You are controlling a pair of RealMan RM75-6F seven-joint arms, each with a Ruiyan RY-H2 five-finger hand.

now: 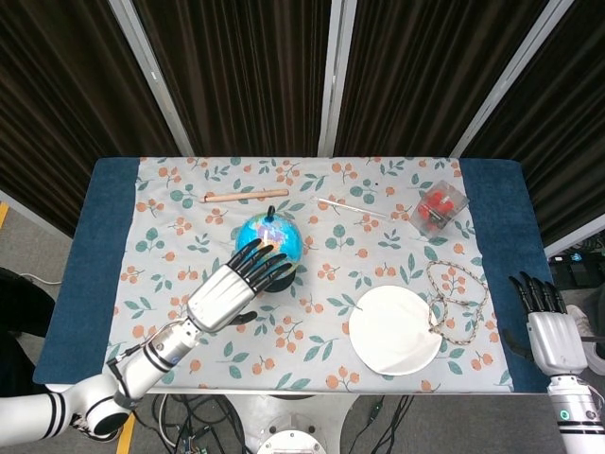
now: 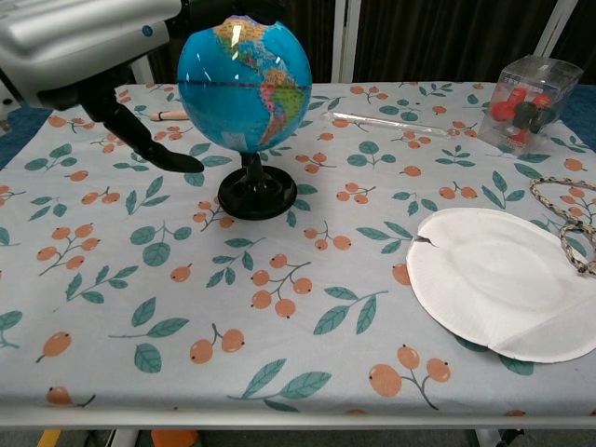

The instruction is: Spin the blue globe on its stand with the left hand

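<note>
A: Start at the left. What was the left hand (image 1: 225,295) doing?

B: It reached in over the floral tablecloth (image 1: 180,241) with its fingers (image 1: 257,261) spread apart and reaching across the upper near side of the blue globe (image 1: 271,236). It held nothing. In the chest view the thumb (image 2: 149,142) hung down just left of the ball, apart from it.

A: And where was the globe itself?

B: Left of the table's middle, upright on its black stand (image 2: 257,194), with the round base flat on the cloth. Behind it, toward the curtains, a wooden stick (image 1: 246,195) lay flat.

A: What came next, moving right?

B: A thin clear rod (image 1: 353,207) lay slanted beyond the globe, well apart from it. Nearer the front edge sat a white paper plate (image 1: 394,329), and just right of it a loop of braided rope (image 1: 458,300), touching or overlapping the plate's rim.

A: The far right?

B: A clear plastic box (image 1: 440,206) with red and dark pieces inside stood near the back corner. The right hand (image 1: 551,336) rested off the table's front right corner, fingers straight and only slightly apart, holding nothing.
</note>
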